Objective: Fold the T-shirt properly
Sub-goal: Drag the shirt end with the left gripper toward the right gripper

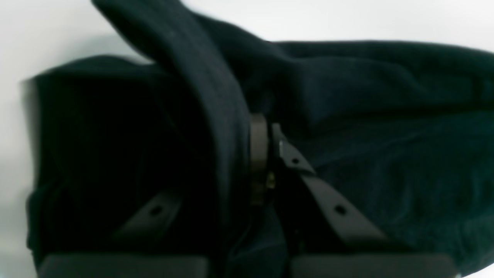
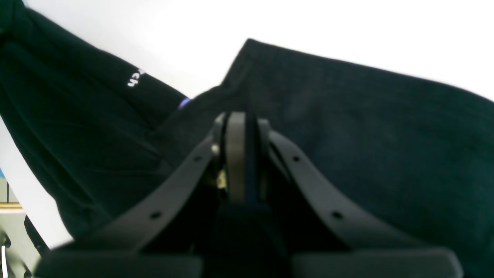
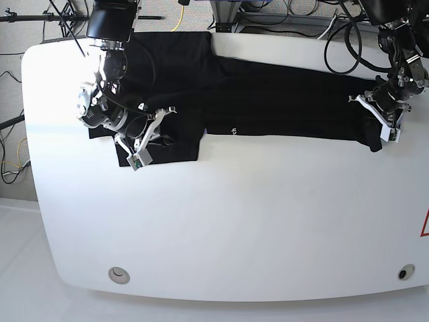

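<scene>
With the T-shirt (image 3: 268, 100) stretched long across the desk's (image 3: 234, 221) far side, the left gripper, clamped on cloth, should lift evenly, keeping the fabric taut.

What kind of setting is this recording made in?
Probably a robotics lab: a white table with rounded corners, loose cables and stands behind it, and two arms working a black T-shirt.

White table (image 3: 221, 221) lies bare in front — T-shirt (image 3: 281, 100) spans the back.
</scene>
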